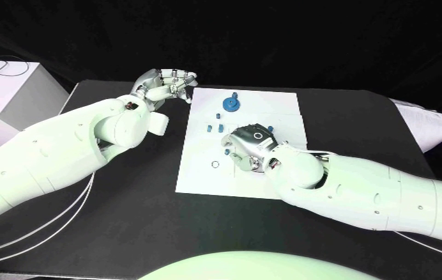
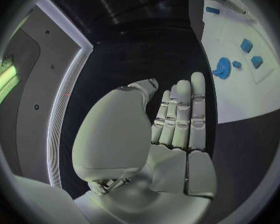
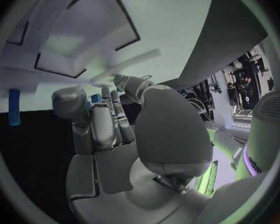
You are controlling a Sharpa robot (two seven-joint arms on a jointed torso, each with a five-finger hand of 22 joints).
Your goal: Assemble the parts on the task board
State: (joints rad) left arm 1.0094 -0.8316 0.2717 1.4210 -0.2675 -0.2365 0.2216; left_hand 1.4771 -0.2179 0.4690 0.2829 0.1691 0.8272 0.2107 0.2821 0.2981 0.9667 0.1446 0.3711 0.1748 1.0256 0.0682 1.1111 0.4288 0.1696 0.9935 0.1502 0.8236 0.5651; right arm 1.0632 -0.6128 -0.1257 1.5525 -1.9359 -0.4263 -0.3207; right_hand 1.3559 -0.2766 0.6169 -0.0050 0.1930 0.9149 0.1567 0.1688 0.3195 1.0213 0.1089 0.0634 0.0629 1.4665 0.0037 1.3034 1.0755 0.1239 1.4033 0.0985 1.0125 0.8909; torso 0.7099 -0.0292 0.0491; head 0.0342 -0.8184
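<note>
The flat white rectangular task board [image 1: 276, 110] lies in the middle of the black table [image 1: 138, 184], and both arms work around it from opposite sides, which looks like a sharing of labour: one hand busy on the plate, the other waiting clear of it. The right silver hand [image 1: 250, 147] hovers low over the near-centre of the board, back turned upward; in its wrist view a small blue part [image 3: 96, 98] peeks out at the fingertips [image 3: 109, 97], but the hand is still part open above the board and not yet pinching it. The left silver hand [image 1: 168, 85] rests off the board's far-left corner, over bare table, its fingers [image 2: 185, 109] straight, side by side and holding nothing, probably parked so as not to crowd the work. Counting what shows on the board in the head view: one round blue disc with a raised hub [image 1: 231, 105] at the far side, and about four small blue pegs [image 1: 216, 127] in a cluster just nearer, to the left of the right hand. The right wrist view adds one blue bar [image 3: 14, 113] at the board's edge.
</note>
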